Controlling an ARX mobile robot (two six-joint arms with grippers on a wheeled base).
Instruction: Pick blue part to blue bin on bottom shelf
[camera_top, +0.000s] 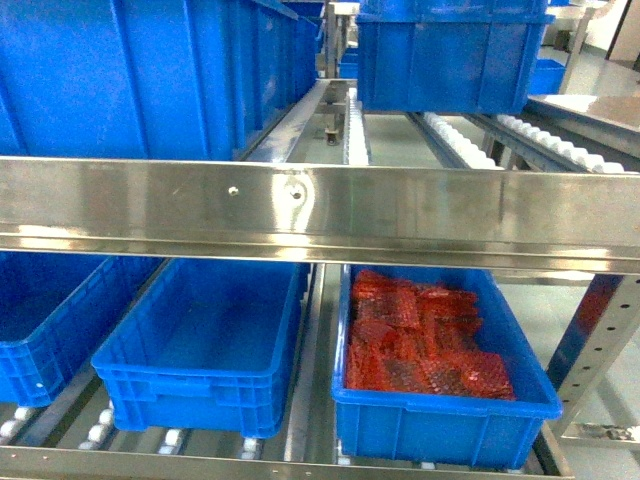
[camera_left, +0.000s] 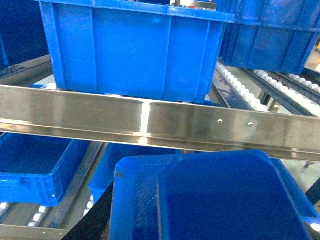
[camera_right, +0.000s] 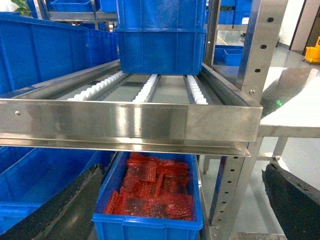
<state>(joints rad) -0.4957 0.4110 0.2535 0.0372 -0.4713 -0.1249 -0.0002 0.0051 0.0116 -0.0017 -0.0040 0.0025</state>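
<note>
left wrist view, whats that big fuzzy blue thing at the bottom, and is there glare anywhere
Left wrist view: a blue tray-like shape fills the lower frame, too close and soft-focused to identify; a bright glare streak sits on the steel rail. Head view: the front rail shows smeared reflections, while the red bubble-wrap packs stay fairly sharp. Right wrist view: dark blurred gripper fingers edge the lower corners.

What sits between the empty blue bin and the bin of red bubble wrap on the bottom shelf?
Head view: only a bare steel rail separates the blue bin from the red-pack crate.
</note>
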